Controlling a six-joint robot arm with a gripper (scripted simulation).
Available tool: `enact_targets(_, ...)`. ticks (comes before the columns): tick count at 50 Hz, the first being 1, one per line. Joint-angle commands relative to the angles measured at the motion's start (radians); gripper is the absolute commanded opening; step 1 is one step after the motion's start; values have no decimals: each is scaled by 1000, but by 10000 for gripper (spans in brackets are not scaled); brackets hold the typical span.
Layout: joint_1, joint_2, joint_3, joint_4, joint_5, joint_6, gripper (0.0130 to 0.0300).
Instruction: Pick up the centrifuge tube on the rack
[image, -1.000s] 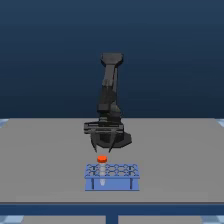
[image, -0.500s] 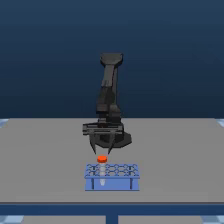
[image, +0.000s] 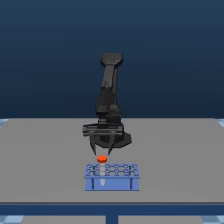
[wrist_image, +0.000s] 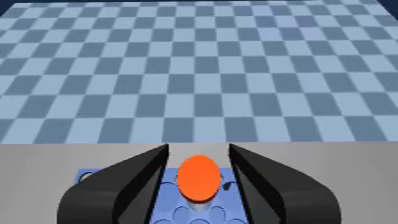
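Orange-red cap of the centrifuge tube (image: 102, 160) sitting upright in a hole near the end of the blue rack (image: 111, 178) toward the exterior view's left, pale body dropping into the grid, rack standing at the near edge of the grey table (image: 45, 160). Directly above, hanging lower than a second ago, gripper (image: 102, 152) spreading dark fingers (wrist_image: 266, 172) apart to either side of the cap, not yet clamping it, tips now just reaching cap height. Farther back, rising from the table, black arm (image: 109, 90) leaning slightly against the dark blue backdrop.

The gripper (image: 101, 151) sits lower than before, fingertips now flanking the centrifuge tube (image: 102, 160) cap.
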Motion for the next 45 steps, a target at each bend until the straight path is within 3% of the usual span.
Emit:
enact_targets(1,0,4,3,38,-7,-47,300)
enact_targets(20,0,26,16,180,-30,-191,300)
enact_targets(45,0,76,45,393,-94,-409,300)
